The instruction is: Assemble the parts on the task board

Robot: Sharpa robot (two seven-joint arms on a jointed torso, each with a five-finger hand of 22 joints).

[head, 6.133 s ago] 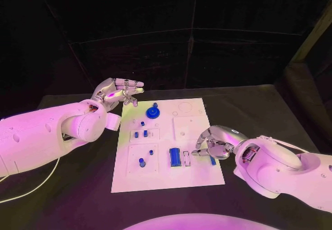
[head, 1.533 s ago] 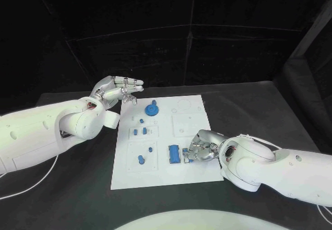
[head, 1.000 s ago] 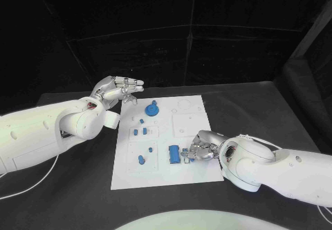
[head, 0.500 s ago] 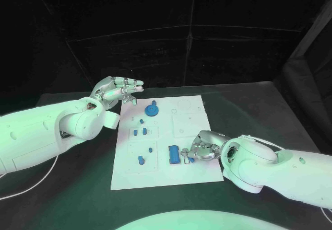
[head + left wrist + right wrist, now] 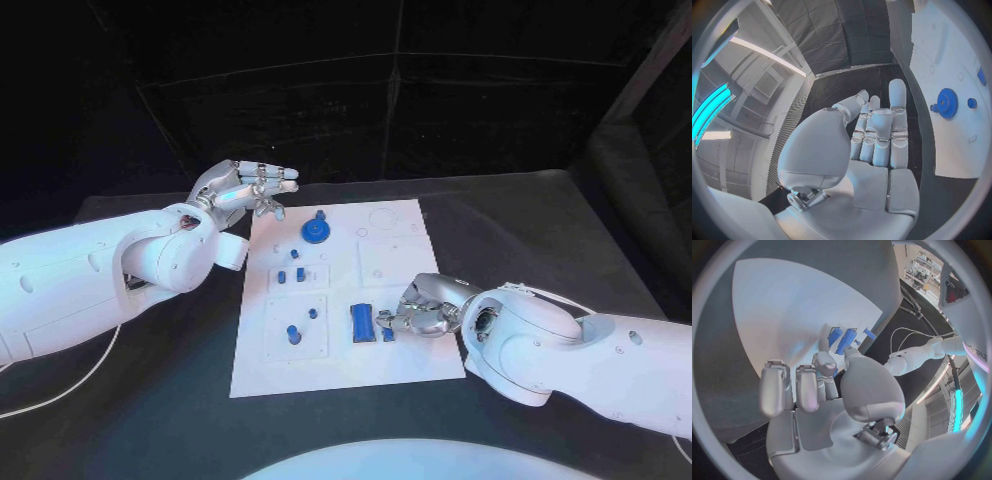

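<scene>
Seating small blue part (image 5: 387, 328) beside blue block (image 5: 361, 322), task board (image 5: 404, 365) near right: right hand (image 5: 423, 306) pinching it; keep upright, press gently. Left hand (image 5: 248, 186) idle, fingers apart, far left.

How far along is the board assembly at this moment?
Early to midway. The blue gear already sits on the task board. The right hand is working a small blue part beside the blue block. The left hand hovers empty; several small pegs remain.
</scene>
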